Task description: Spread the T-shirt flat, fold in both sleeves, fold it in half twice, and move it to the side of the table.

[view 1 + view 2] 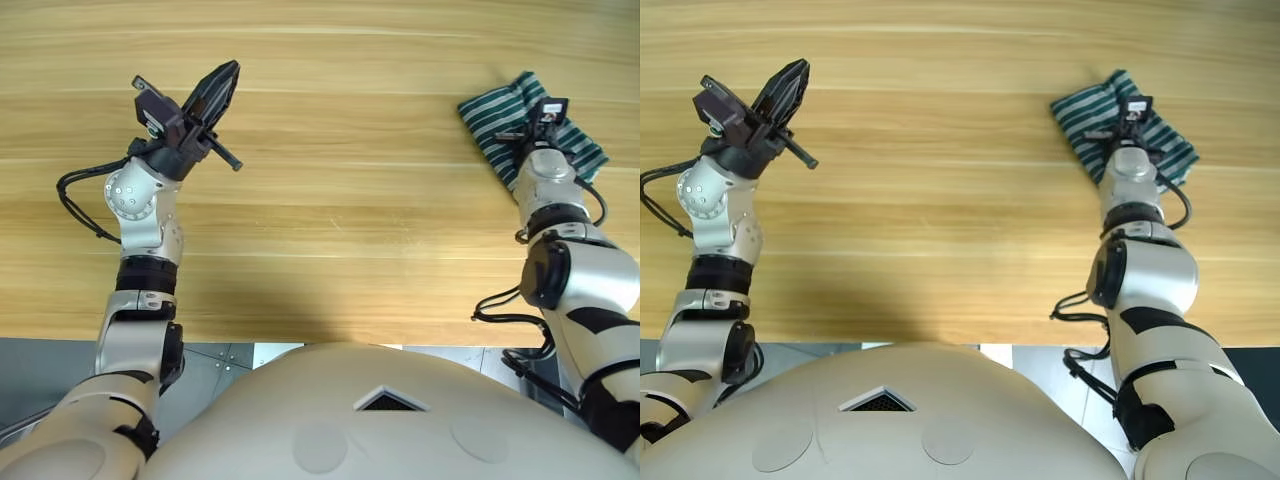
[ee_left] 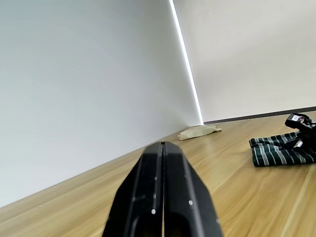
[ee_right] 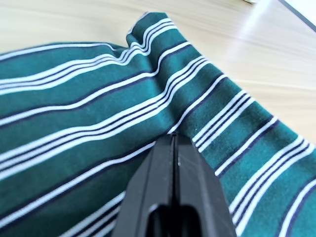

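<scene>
Wood-grained pale surface [image 1: 350, 200] lay under the black left gripper [image 1: 230, 70], raised, fingers pressed together, well apart from the work. Farther right, the folded green white-striped cotton T-shirt [image 1: 490, 110] sat beneath the black right gripper [image 3: 173, 140], fingers closed together against the cloth. Sliding it sideways low and evenly would likely keep the folds stacked.

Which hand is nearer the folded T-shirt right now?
Right. The right hand is directly over the T-shirt at the table's right side; the left hand is far off, above the table's left side.
</scene>
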Robot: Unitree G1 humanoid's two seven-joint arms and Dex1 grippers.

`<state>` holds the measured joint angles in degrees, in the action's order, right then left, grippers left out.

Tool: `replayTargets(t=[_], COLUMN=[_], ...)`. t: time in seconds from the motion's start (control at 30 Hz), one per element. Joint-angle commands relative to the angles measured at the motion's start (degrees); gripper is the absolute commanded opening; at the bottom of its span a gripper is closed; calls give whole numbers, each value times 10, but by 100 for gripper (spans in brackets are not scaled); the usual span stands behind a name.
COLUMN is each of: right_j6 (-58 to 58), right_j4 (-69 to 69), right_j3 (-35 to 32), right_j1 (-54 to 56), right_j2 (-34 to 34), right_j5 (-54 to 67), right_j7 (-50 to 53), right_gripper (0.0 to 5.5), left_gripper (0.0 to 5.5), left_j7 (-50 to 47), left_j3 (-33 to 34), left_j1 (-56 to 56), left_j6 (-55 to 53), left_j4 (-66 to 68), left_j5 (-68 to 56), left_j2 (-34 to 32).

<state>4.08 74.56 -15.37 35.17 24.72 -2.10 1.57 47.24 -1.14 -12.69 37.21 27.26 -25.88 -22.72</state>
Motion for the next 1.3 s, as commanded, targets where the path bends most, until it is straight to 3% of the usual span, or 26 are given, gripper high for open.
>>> replayTargets(t=[0.03,0.4,0.57,0.73,0.9,0.93,1.0,1.03,1.1,1.13,1.2,1.3], right_j6=[-58,-29,79,233,236,236,264,266,175,130,116,159], right_j4=[45,35,14,-45,-82,-68,-30,-20,-14,-13,-4,15], right_j3=[-50,-114,-101,51,235,251,205,138,-21,-69,-96,-42], right_j1=[-103,-68,-8,27,28,29,23,19,22,20,11,-12], right_j2=[14,27,40,42,-11,-31,-94,-136,-213,-237,-253,-249], right_j5=[30,59,46,-122,-324,-330,-239,-137,86,155,189,116], right_j7=[16,71,91,259,441,433,295,151,-165,-284,-337,-251], right_gripper=[3,3,3,3,3,3,3,3,3,3,3,3], left_gripper=[0,0,0,0,0,0,0,0,0,0,0,0], left_j7=[-27,-84,-112,-123,-137,-142,-161,-170,-179,-180,-187,-215], left_j3=[25,85,125,159,189,190,198,206,227,236,246,241], left_j1=[15,-9,-44,-82,-116,-121,-133,-140,-151,-154,-151,-141], left_j6=[-19,-14,-8,-17,-38,-39,-52,-62,-88,-100,-112,-112], left_j4=[23,132,212,284,358,372,404,419,445,455,469,482], left_j5=[20,37,33,28,28,32,35,33,19,11,6,26], left_j2=[18,71,85,97,112,116,122,125,133,140,153,164])
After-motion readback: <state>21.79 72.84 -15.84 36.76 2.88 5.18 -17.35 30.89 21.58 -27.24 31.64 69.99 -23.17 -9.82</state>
